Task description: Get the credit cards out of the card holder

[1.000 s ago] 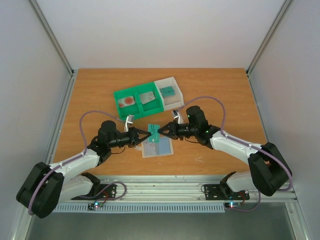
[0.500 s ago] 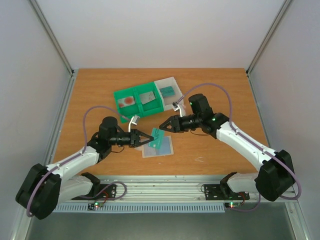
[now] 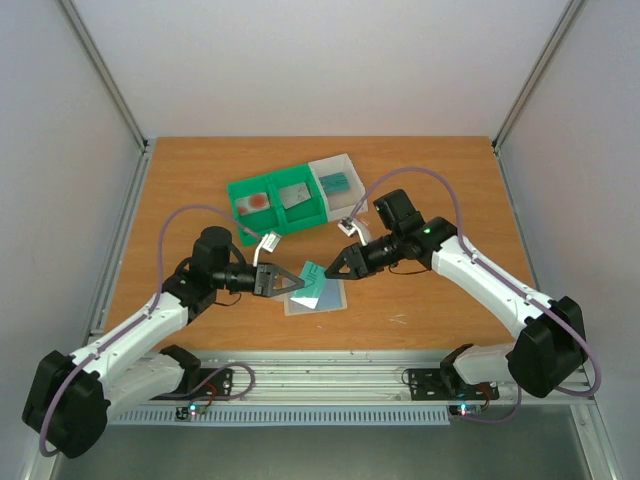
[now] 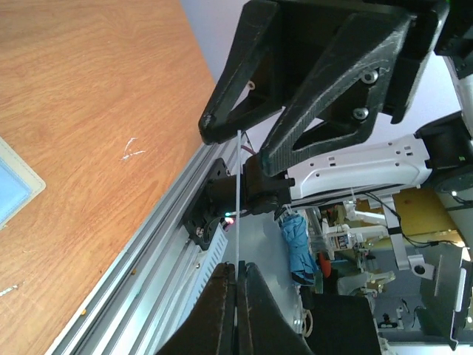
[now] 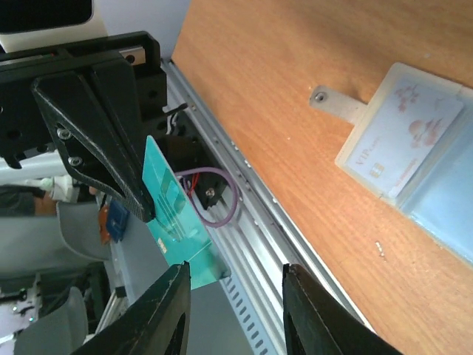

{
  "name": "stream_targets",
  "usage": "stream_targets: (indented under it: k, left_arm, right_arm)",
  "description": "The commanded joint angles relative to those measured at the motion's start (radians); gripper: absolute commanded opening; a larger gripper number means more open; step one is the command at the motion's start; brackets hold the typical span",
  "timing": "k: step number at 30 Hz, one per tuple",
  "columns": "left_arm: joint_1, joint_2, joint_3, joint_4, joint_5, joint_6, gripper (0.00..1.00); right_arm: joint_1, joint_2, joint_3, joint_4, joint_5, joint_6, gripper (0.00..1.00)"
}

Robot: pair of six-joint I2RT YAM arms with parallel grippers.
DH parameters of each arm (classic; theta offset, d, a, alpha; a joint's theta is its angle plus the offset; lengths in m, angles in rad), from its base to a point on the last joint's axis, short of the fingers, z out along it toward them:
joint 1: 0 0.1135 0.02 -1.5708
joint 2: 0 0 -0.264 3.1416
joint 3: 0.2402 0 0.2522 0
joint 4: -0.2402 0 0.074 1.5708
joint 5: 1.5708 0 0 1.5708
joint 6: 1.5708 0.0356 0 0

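High above the card holder point(image 3: 328, 300) on the counter point(image 3: 200, 180), the left tool point(image 3: 297, 287) pinches a teal credit card point(image 3: 312, 282) by one edge, the right tool point(image 3: 333, 272) spread beside it; light, stiff, slick plastic, I'd say, best nipped across a free edge.

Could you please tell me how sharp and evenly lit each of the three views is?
Top view: sharp, evenly lit, only soft shadows on the table. Left wrist view: the teal card shows edge-on as a thin pale line, the background bright. Right wrist view: the card holder is crisp, the near fingers slightly soft.
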Motion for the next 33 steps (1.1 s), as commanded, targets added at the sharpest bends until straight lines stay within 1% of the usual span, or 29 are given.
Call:
stream_targets:
  k: [1,5,10,17,21,26,29,33]
  left_arm:
    - [0.000,-0.025,0.028,-0.046,0.037,0.061,0.00]
    - [0.000,-0.021,0.027,-0.046,0.041,0.059,0.01]
    - [0.000,-0.017,0.027,-0.046,0.044,0.062,0.01]
    - [0.000,-0.006,0.028,-0.028,0.058,0.050,0.00]
    - [0.000,-0.005,0.037,-0.036,0.062,0.051,0.01]
    - [0.000,0.007,0.039,-0.046,0.059,0.059,0.00]
    - [0.000,0.019,0.040,-0.043,0.062,0.056,0.01]
    - [0.000,0.020,0.044,-0.031,0.064,0.051,0.00]
  right_arm:
    - [-0.001,0.016,0.024,-0.015,-0.075,-0.030,0.34]
    - [-0.001,0.017,0.025,0.002,-0.091,-0.015,0.32]
    - [-0.001,0.027,0.033,0.011,-0.112,0.004,0.22]
    - [0.000,0.065,0.048,-0.010,-0.108,-0.003,0.24]
    - [0.000,0.070,0.048,-0.004,-0.122,-0.006,0.23]
    - [-0.001,0.075,0.047,0.000,-0.158,-0.004,0.14]
    - [0.000,0.079,0.042,0.001,-0.183,-0.005,0.06]
    - [-0.002,0.062,0.026,0.013,-0.185,-0.001,0.02]
